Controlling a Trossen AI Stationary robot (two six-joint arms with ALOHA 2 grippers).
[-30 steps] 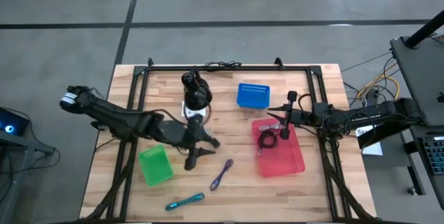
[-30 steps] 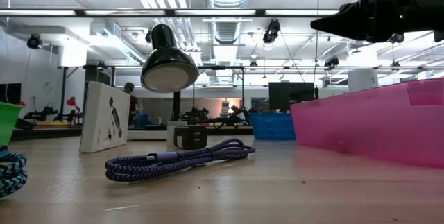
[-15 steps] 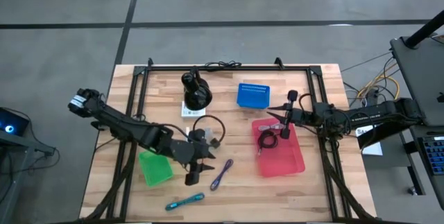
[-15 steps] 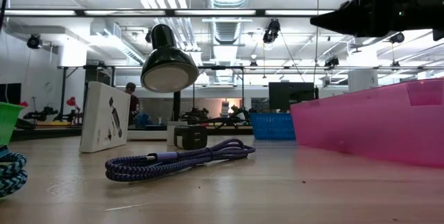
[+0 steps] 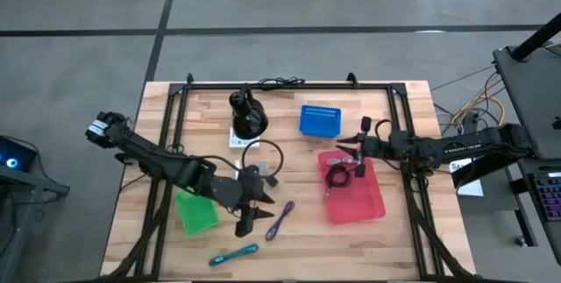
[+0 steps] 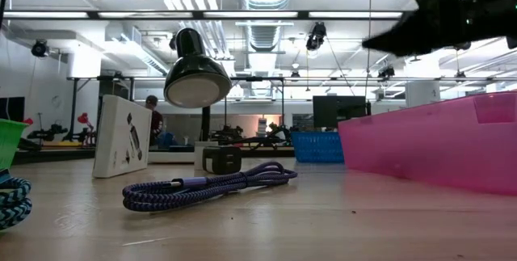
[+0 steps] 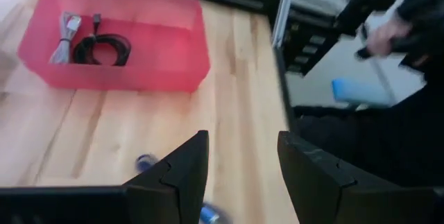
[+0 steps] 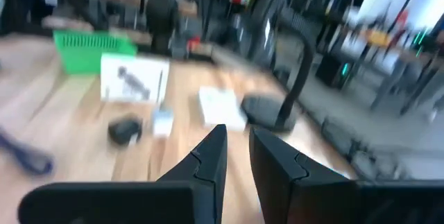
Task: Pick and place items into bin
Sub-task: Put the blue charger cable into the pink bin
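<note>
Purple braided cable (image 6: 210, 187) lies nearest on the wooden table (image 5: 307, 248), with the teal tool (image 5: 234, 254) beside it, and the left gripper (image 5: 251, 215) has shifted a little sideways to hang well above the cable's end, fingers spread and empty, which suggests this is the next item to lift. Farther off, the pink bin (image 5: 372, 202) already holds a black coiled cable (image 7: 101, 48), and over its far rim the right gripper (image 5: 359, 150), fingers narrowed on nothing, has barely shifted and looks done there.
</note>
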